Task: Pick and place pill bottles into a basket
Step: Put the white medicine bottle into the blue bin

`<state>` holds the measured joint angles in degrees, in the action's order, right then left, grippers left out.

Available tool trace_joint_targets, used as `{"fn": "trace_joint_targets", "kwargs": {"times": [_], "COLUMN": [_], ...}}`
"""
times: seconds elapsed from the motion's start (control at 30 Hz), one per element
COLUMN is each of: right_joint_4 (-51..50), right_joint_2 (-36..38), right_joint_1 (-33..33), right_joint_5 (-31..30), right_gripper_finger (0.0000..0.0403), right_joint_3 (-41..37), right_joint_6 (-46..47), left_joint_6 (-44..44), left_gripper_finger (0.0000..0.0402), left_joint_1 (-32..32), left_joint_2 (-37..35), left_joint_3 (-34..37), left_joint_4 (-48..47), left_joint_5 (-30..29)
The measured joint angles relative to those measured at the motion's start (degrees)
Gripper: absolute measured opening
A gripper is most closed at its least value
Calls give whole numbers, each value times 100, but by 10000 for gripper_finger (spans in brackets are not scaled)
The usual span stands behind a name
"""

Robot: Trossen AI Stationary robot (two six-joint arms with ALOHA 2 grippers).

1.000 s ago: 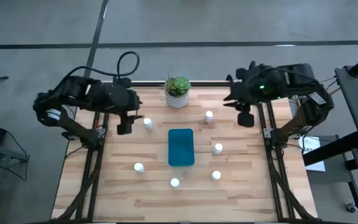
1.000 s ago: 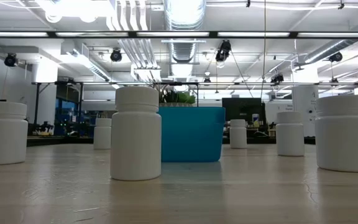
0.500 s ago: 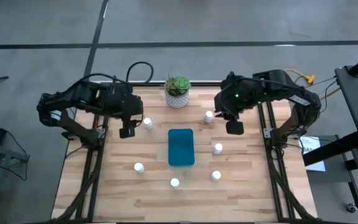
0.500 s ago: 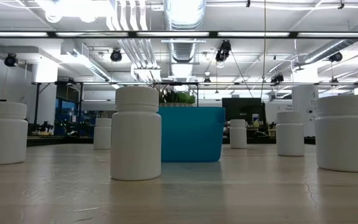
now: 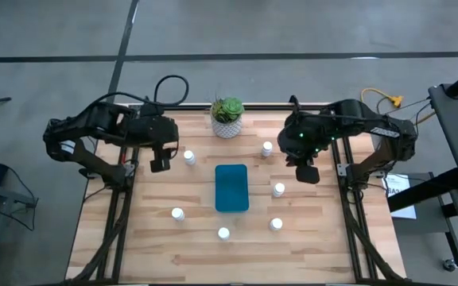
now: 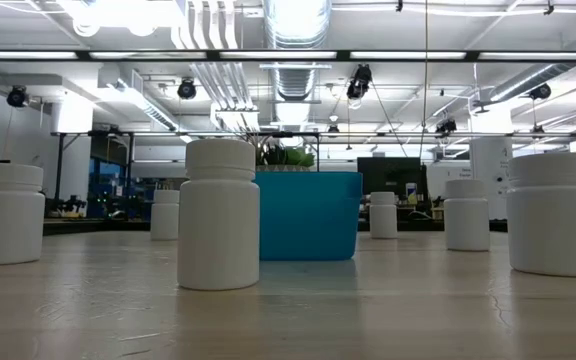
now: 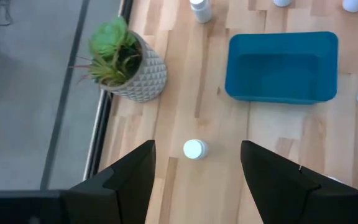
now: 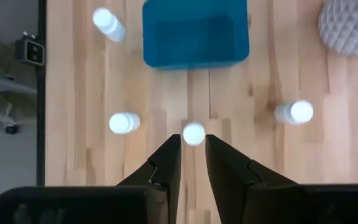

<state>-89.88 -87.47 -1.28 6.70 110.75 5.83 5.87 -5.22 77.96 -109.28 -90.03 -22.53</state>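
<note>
The right hand [image 5: 307,170], narrow, has swung over a bottle [image 5: 279,189]; left hand [image 5: 160,161] wide; all 6 outside the basket [image 5: 231,187].

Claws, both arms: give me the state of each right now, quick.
Left claw: open, empty, above a pill bottle.
Right claw: nearly shut, a narrow gap, holding nothing, above the table.

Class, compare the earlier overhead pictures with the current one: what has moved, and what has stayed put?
The right end effector came down from above the table's back right part toward the bottle right of the basket, holding nothing. The left end effector shifted only slightly near the far-left bottle. All six bottles, the basket and the plant stayed put.
</note>
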Motion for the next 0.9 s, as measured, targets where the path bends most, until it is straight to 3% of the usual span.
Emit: {"fn": "trace_joint_targets", "kwargs": {"times": [0.4,0.9], "right_joint_4": [385,1028], "right_joint_2": [36,38], "right_joint_1": [-226,-223], "right_joint_5": [542,530], "right_gripper_finger": [76,187], "right_joint_3": [-1213,-2254], "right_joint_6": [450,469], "left_joint_6": [-20,-22], "left_gripper_finger": [219,219], "left_joint_1": [1,1], "left_joint_2": [-53,-11], "left_joint_3": [3,3], "left_joint_4": [-1,4], "left_joint_5": [-537,-611]}}
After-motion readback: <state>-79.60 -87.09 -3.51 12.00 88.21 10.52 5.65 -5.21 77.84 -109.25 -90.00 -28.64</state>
